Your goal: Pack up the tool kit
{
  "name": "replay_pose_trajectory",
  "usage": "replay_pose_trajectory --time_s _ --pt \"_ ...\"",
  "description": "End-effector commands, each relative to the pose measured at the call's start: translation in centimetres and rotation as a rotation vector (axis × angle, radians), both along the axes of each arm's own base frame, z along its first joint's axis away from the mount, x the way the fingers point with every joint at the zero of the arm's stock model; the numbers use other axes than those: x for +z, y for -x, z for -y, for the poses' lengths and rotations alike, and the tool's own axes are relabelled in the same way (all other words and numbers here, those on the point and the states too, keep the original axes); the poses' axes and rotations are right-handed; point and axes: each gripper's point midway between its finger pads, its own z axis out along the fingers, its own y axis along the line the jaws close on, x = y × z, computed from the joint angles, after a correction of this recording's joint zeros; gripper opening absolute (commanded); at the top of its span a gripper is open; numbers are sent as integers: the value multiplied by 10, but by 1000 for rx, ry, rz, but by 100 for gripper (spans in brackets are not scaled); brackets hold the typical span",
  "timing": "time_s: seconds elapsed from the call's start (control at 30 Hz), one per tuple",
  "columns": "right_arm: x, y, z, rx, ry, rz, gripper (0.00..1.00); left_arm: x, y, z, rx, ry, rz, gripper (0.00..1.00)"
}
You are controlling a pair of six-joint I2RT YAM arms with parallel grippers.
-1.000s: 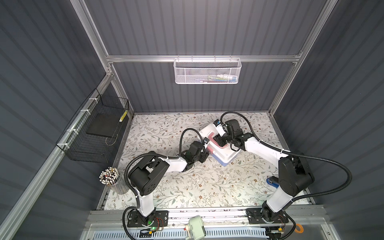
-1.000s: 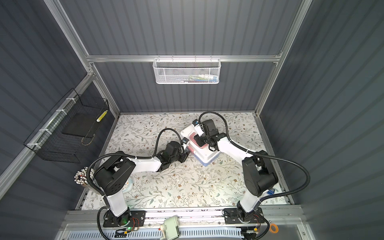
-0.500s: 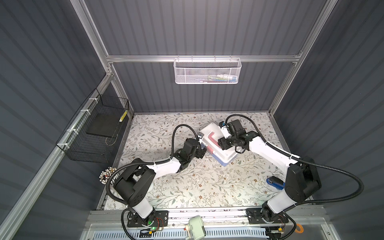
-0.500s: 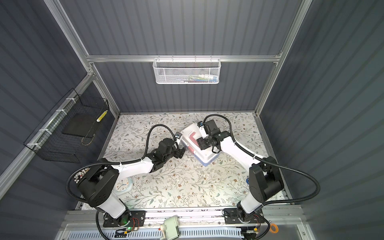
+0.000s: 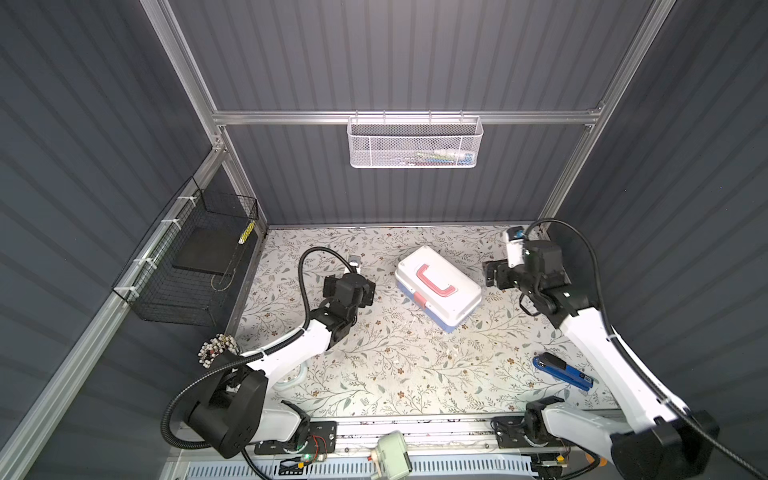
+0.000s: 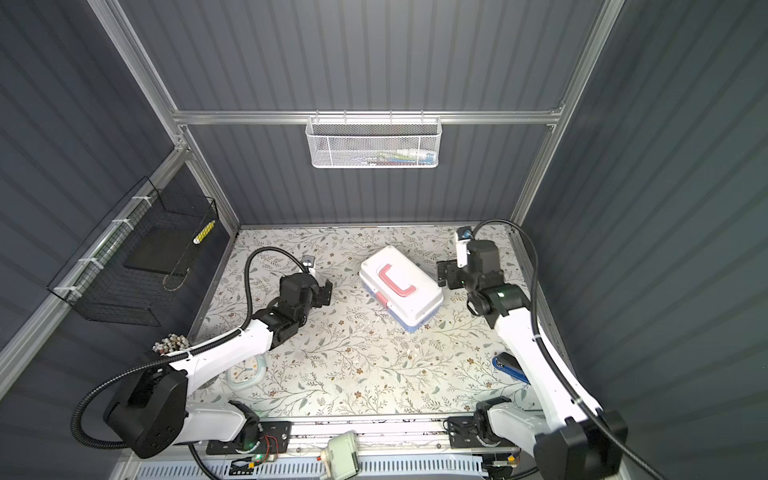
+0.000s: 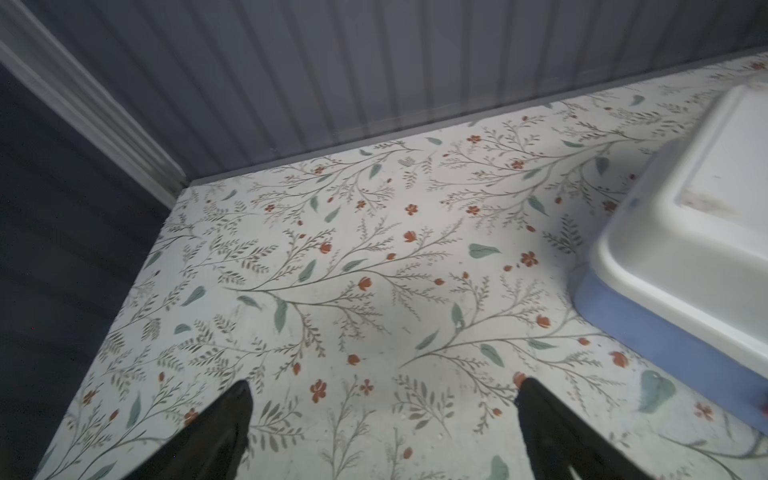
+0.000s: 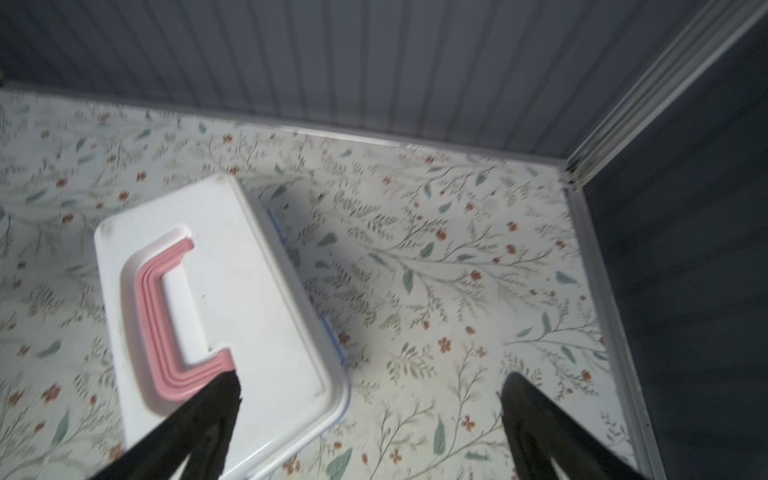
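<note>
The tool kit box (image 5: pixel 451 297) (image 6: pixel 409 303) sits closed at the back middle of the floral table, its white lid down over the light blue base and its pink handle (image 5: pixel 432 280) lying flat. No loose tools show on the table. My left gripper (image 5: pixel 367 292) (image 6: pixel 326 293) hovers open a little left of the box, not touching it. In the left wrist view my left gripper (image 7: pixel 384 386) has only tabletop between its fingers, with the box (image 7: pixel 685 249) off to one side. My right gripper (image 5: pixel 490 276) (image 8: pixel 372 377) stands open just right of the box (image 8: pixel 232 311).
A white mesh basket (image 5: pixel 413 141) hangs on the back wall and a black wire basket (image 5: pixel 195 257) on the left wall. A blue stapler (image 5: pixel 561 372) lies at the front right. A small clock (image 6: pixel 245 372) and a cup of pens (image 5: pixel 216 349) stand at the front left.
Both grippers were at the box a second ago. They have let go, opened wide and drawn back, the left one leftward, the right one rightward. The box stays closed.
</note>
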Motion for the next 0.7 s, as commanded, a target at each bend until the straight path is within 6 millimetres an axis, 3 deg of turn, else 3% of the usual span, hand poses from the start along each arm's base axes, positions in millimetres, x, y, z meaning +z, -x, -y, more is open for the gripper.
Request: replay_pose_trajectory --time_s 0.0,0.17,0.33,0.57,0.6,0.67 --pt "2 -3 25 -84 -2 171 99 -11 7 -41 154 -3 -11 100" --pt "-50 -5 50 -157 6 259 99 -26 5 -74 225 -20 -4 100" --pt "-105 -12 67 -223 -21 302 99 -37 1 -86 218 -48 20 100" --pt "-141 -23 80 -265 -51 314 99 -49 1 -107 197 -70 112 100" --pt "-139 -26 82 -274 -46 341 99 -51 0 -109 190 -67 117 100" --pt "-147 -26 85 -289 -61 269 99 -61 -2 -113 166 -43 121 100"
